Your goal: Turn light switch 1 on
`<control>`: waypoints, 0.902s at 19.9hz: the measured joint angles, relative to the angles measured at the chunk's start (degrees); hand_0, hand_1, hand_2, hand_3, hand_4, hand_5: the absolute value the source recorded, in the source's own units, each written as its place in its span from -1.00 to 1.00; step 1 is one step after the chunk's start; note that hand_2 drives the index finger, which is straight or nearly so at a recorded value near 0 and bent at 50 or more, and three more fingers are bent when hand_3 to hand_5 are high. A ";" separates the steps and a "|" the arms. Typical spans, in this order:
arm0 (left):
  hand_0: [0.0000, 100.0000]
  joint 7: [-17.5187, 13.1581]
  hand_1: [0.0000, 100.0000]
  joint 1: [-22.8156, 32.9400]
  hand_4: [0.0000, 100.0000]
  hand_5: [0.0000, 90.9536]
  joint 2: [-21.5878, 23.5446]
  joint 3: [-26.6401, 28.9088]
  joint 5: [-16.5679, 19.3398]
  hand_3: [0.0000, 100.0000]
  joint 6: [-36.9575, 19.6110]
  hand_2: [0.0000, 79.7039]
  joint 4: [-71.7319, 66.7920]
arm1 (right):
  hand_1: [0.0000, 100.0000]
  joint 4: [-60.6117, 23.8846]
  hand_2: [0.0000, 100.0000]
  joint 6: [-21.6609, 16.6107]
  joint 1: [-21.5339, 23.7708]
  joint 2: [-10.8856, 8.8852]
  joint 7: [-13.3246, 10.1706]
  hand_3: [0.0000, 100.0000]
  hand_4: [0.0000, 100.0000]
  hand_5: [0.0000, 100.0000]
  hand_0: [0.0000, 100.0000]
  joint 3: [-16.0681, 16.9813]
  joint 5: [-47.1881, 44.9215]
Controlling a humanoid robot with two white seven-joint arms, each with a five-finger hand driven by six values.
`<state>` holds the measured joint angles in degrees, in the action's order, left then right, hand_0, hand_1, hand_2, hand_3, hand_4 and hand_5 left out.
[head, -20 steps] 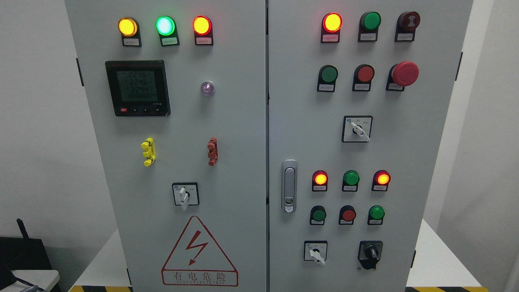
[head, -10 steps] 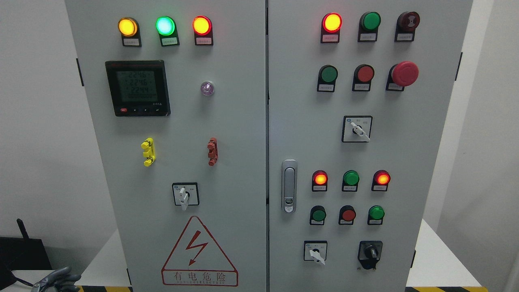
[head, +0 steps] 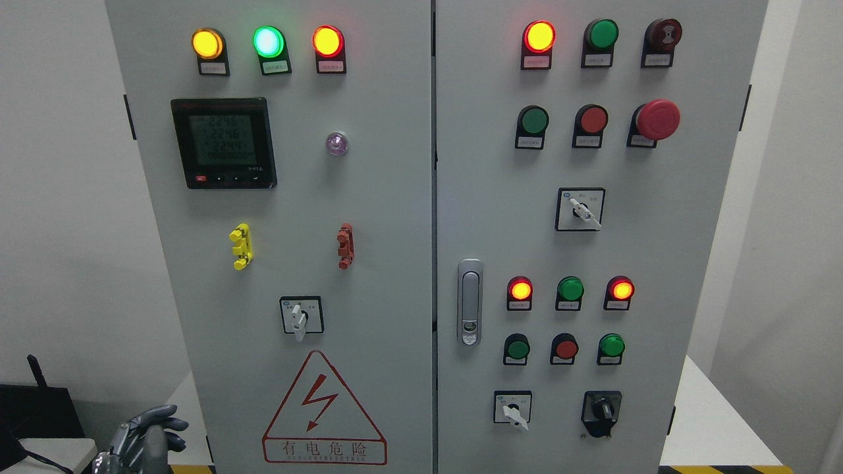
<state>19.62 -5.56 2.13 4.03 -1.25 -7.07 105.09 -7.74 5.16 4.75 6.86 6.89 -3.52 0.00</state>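
Rising at lower left, left hand (head: 146,436) fingers spread, beside grey cabinet (head: 369,197).

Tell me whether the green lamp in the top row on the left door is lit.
On. The green lamp glows bright with a pale centre, unlike the dull green buttons on the right door.

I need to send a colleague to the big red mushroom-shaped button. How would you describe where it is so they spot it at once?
Start at the right door of the grey cabinet and find its second row of buttons from the top. The red mushroom button is the rightmost there, after a flat green button and a flat red button. It alone has a wide domed head that juts out from the panel.
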 measured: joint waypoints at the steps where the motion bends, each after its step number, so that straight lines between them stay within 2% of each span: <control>1: -0.97 0.33 -0.37 -0.53 0.50 0.39 -0.16 -0.65 0.84 0.39 1.09 0.21 0.15 | -0.22 0.00 -1.00 0.00 0.00 0.00 0.00 -1.00 -1.00 -1.00 -0.76 0.00 0.00; 7: -1.00 3.98 -0.11 -3.84 0.60 0.56 -2.29 -4.55 5.50 0.54 7.58 0.34 1.03 | -0.22 0.00 -1.00 0.00 0.00 0.00 0.00 -1.00 -1.00 -1.00 -0.76 0.00 0.00; 18: -0.98 11.83 0.04 -8.47 0.70 0.72 -4.70 -10.45 9.71 0.57 18.91 0.41 1.79 | -0.22 0.00 -1.00 0.00 0.01 0.00 0.00 -1.00 -1.00 -1.00 -0.76 0.00 0.00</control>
<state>31.46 -14.02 -2.57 -6.41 8.45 11.85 106.88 -7.74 5.16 4.76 6.86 6.89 -3.52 0.00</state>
